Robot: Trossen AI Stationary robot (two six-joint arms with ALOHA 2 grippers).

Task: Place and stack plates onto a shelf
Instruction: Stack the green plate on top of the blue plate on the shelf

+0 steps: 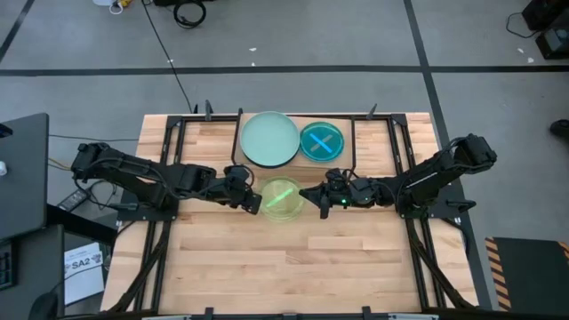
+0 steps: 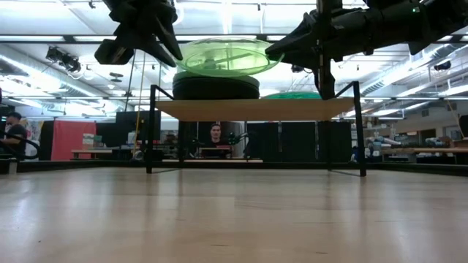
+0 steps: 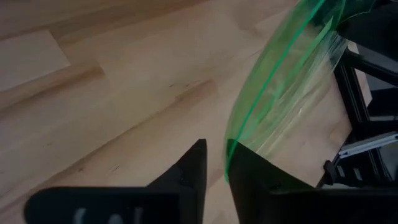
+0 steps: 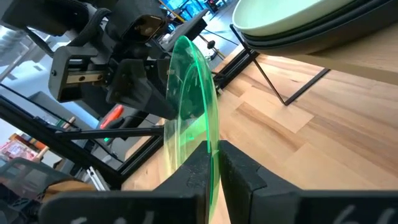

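Note:
The lime green translucent plate (image 1: 282, 198) hangs in the air between both grippers, just off the shelf's near edge. In the low view the green plate (image 2: 227, 57) is level and higher than the shelf top (image 2: 256, 109). My left gripper (image 1: 252, 197) is at its left rim and my right gripper (image 1: 311, 197) at its right rim, the left slightly open and the right nearly shut on it. On the shelf (image 1: 348, 124), the pale mint plate (image 1: 270, 140) lies on top of a stack of black plates (image 2: 216, 88). The blue plate (image 1: 321, 140) lies flat beside them. My left gripper (image 3: 216, 165) has the green plate's left rim (image 3: 229, 155) between its two fingers, coming tilted downward from the table's left. The rim lies against one finger (image 3: 249, 177); a thin gap shows at the other. My right gripper (image 4: 214, 165) pinches the opposite rim (image 4: 213, 134) between its two fingers, level from the table's right. The plate is lifted clear and held flat.
The shelf stands at the middle of the table's far edge on thin black legs (image 2: 151, 128). Black frame rails (image 1: 169, 169) run along the table's left and right sides. Bare wooden tabletop (image 1: 284, 267) lies on the near side. People sit in the room behind (image 2: 216, 135).

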